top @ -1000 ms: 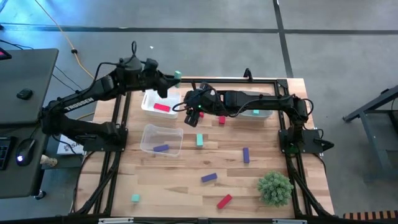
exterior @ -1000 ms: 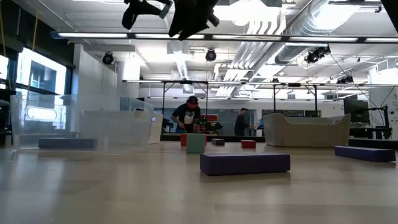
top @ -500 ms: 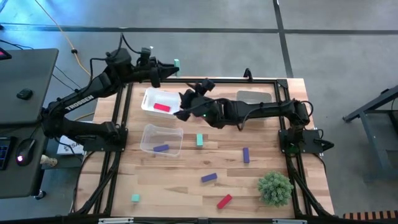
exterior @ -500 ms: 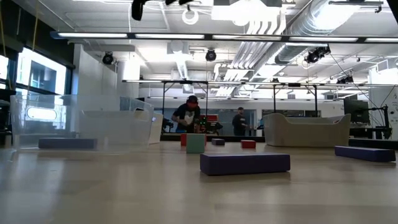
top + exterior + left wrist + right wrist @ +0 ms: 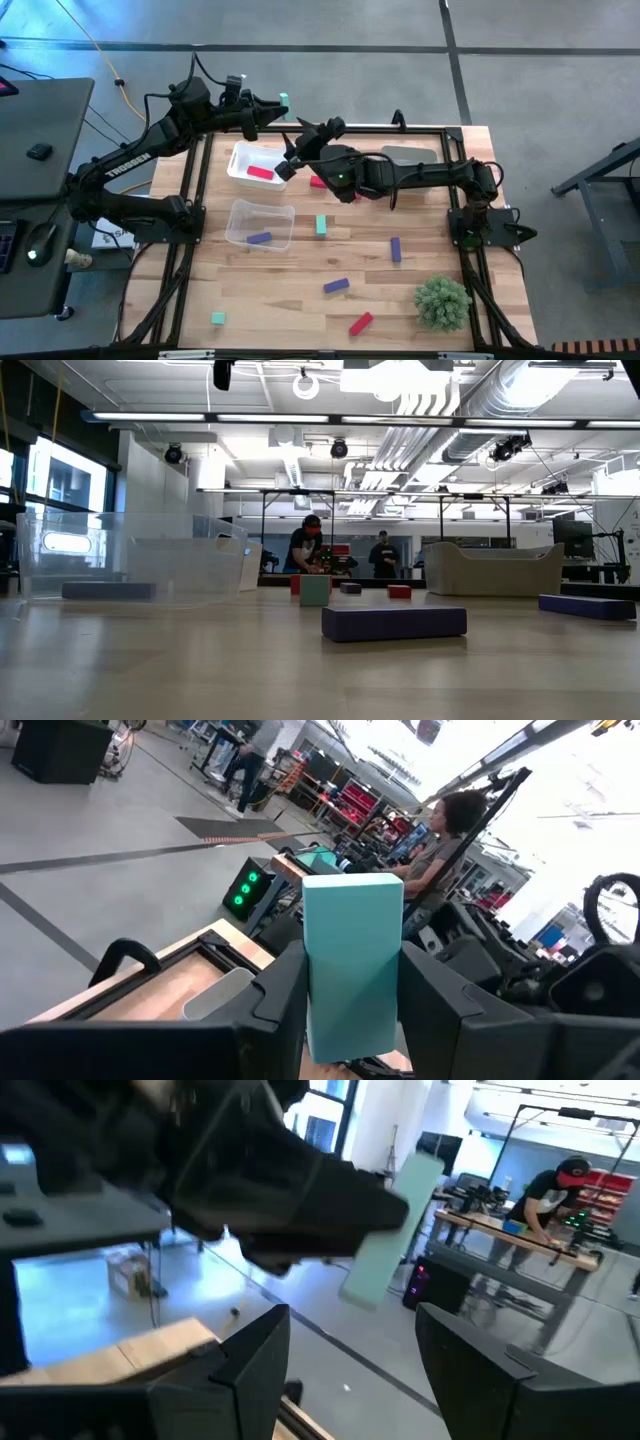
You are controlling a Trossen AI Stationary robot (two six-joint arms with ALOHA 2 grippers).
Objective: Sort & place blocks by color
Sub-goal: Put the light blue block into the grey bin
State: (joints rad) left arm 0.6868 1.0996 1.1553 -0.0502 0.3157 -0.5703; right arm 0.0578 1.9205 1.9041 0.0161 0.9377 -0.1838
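My left gripper (image 5: 272,108) is raised above the table's far left corner, shut on a teal-green block (image 5: 285,101), which fills the left wrist view (image 5: 352,940). My right gripper (image 5: 292,155) is open and empty, lifted over the white bin (image 5: 240,160) and aimed at the left gripper; its wrist view shows that block (image 5: 392,1230) ahead of its spread fingers (image 5: 255,1355). A red block (image 5: 260,172) lies in the white bin and a purple one (image 5: 259,238) in the clear bin (image 5: 262,212). Loose teal (image 5: 321,225), purple (image 5: 396,249) and red (image 5: 361,323) blocks lie flat on the table. My left gripper pinches the teal-green block between its two fingers around the block's middle. The block's long axis runs across the fingers. The fingers point roughly level toward the table's right. The block is lifted clear.
A third bin (image 5: 415,155) sits at the far right, partly under the right arm. A red block (image 5: 318,182) lies beside that arm. A bushy green plant ball (image 5: 442,303) stands near the right near corner. More purple (image 5: 336,286) and teal (image 5: 217,319) blocks lie near the front. People stand in the room beyond (image 5: 308,550).
The left gripper carried the teal-green block up and toward the far left edge, then held still. The right gripper rose from beside the white bin and tipped upward, swinging toward the left gripper. Both grippers left the top of the low view.
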